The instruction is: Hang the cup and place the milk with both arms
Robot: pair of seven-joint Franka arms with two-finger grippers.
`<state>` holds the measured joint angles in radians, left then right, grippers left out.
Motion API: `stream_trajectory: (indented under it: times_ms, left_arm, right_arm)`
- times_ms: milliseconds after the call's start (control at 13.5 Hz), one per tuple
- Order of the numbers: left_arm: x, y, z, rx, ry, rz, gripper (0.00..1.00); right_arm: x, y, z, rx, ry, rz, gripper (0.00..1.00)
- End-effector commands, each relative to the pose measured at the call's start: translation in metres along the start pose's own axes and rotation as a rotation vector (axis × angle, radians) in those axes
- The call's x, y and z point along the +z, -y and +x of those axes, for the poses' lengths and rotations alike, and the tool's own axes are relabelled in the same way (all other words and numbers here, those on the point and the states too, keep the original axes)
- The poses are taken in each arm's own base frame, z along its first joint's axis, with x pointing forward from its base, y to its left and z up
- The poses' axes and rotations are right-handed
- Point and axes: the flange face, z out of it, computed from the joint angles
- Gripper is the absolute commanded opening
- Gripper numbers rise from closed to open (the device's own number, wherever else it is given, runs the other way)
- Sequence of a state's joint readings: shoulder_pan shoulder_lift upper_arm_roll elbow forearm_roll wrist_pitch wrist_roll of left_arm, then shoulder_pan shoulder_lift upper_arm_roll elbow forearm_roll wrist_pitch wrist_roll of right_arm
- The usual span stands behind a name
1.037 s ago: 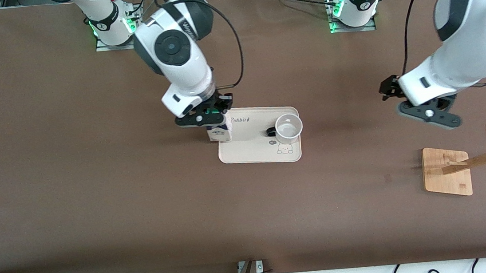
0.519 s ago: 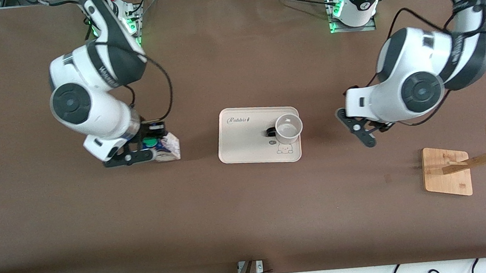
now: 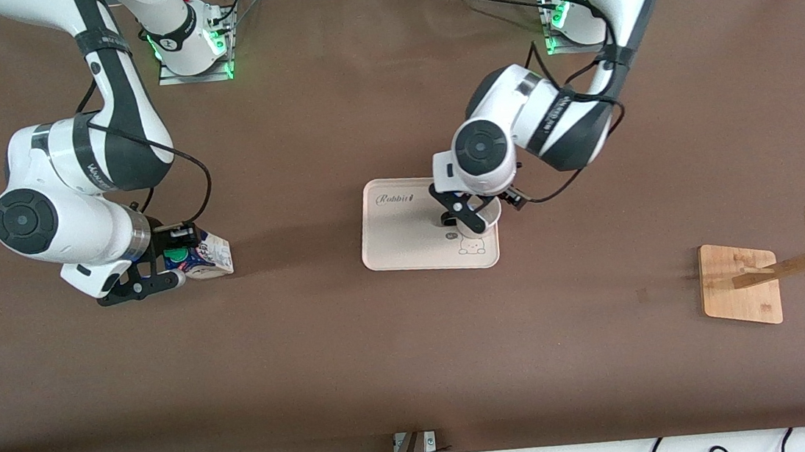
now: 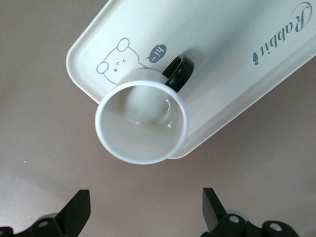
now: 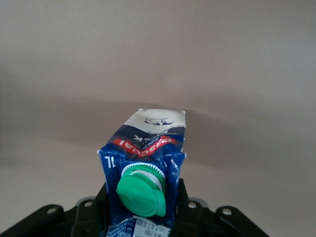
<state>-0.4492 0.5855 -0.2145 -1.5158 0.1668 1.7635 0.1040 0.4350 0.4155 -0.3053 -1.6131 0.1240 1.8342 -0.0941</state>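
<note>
Gripping milk (image 3: 205, 258), right tool (image 3: 155, 268), left tool (image 3: 471, 213) over cup (image 4: 142, 122)

Cup (image 3: 488, 214) on tray (image 3: 404, 244); milk (image 3: 207, 257) toward the right arm's end.

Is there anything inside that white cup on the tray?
The cup on the tray looks empty: its glossy white bottom shows. The left hand hangs open over it. The tray beneath the cup is only partly hidden.
</note>
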Motion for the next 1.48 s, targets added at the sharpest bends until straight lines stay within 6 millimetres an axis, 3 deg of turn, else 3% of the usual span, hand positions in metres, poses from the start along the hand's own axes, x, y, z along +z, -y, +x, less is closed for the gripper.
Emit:
stream_trajectory:
  times_ms: [0, 74, 222, 296, 370, 444, 519, 667, 889, 1111, 1259, 1407]
  left_arm:
    - [0.027, -0.007, 0.019, -0.006, 0.016, 0.093, 1.00]
    - [0.044, -0.017, 0.028, -0.022, 0.016, 0.111, 0.97]
    - [0.057, -0.044, 0.037, -0.040, 0.020, 0.154, 0.93]
    - [0.065, -0.045, 0.039, -0.032, 0.028, 0.166, 0.84]
    - [0.070, -0.044, 0.040, -0.029, 0.035, 0.179, 0.70]
    - [0.070, -0.047, 0.040, -0.021, 0.036, 0.183, 0.52]
    - [0.068, -0.046, 0.040, -0.022, 0.034, 0.184, 0.37]
    - [0.068, -0.047, 0.040, -0.021, 0.034, 0.184, 0.00]
    - [0.060, -0.046, 0.042, -0.028, 0.019, 0.179, 0.00]
    - [0.037, -0.041, 0.041, -0.051, -0.015, 0.169, 0.00]
    - [-0.002, -0.038, 0.030, -0.128, -0.042, 0.182, 0.00]
    - [-0.058, -0.025, 0.006, -0.206, -0.076, 0.195, 0.00]
  right_arm:
    - [0.025, -0.031, -0.005, -0.036, -0.020, 0.057, 0.52]
    - [0.031, -0.039, -0.006, -0.031, -0.021, 0.071, 0.52]
    - [0.037, -0.043, -0.005, -0.025, -0.022, 0.070, 0.52]
    - [0.038, -0.043, -0.005, -0.022, -0.022, 0.075, 0.52]
    - [0.043, -0.045, -0.004, -0.016, -0.017, 0.079, 0.53]
    - [0.044, -0.045, -0.003, -0.015, -0.018, 0.078, 0.66]
    - [0.042, -0.048, -0.003, 0.001, -0.022, 0.080, 1.00]
    - [0.037, -0.048, -0.003, 0.009, -0.023, 0.089, 1.00]
    - [0.007, -0.044, -0.003, 0.004, -0.051, 0.093, 1.00]
    - [-0.051, -0.035, -0.007, 0.025, -0.044, 0.082, 1.00]
    - [-0.105, -0.034, -0.020, 0.001, -0.085, 0.043, 1.00]
    - [-0.139, -0.034, -0.045, -0.010, -0.093, 0.058, 1.00]
